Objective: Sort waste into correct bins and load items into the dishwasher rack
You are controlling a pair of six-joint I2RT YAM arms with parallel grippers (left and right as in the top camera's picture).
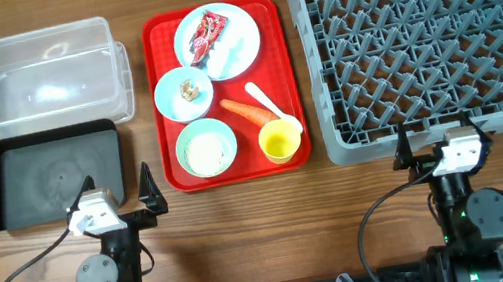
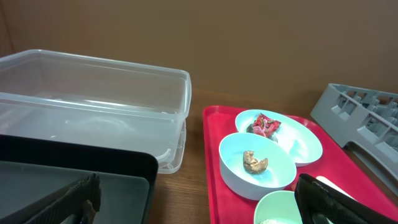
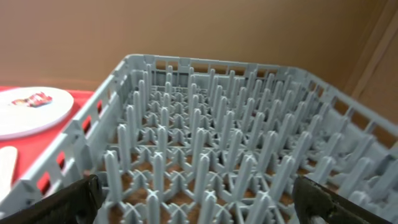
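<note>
On the red serving tray [image 1: 163, 94] stand a light-blue plate [image 1: 239, 50] with a red wrapper [image 1: 210, 32], a small light-blue bowl [image 1: 172, 101] with a brown scrap [image 1: 188, 89], a pale-green bowl [image 1: 185, 139] of white grains [image 1: 207, 151], an orange carrot [image 1: 244, 113], a white spoon [image 1: 269, 105] and a yellow cup [image 1: 279, 142]. The clear tub [image 1: 39, 78] and black tray [image 1: 49, 175] are at left, the grey rack [image 1: 427, 32] at right. My left gripper [image 1: 119, 194] is open near the black tray's front. My right gripper [image 1: 436, 137] is open at the rack's front edge. No paper scrap is in view.
The left wrist view shows the clear tub [image 2: 93, 102], the black tray [image 2: 74, 180], the small bowl [image 2: 258, 165] with the scrap, and the plate [image 2: 298, 140]. The right wrist view looks over the rack's pegs [image 3: 211, 149]. Bare wood lies along the table front.
</note>
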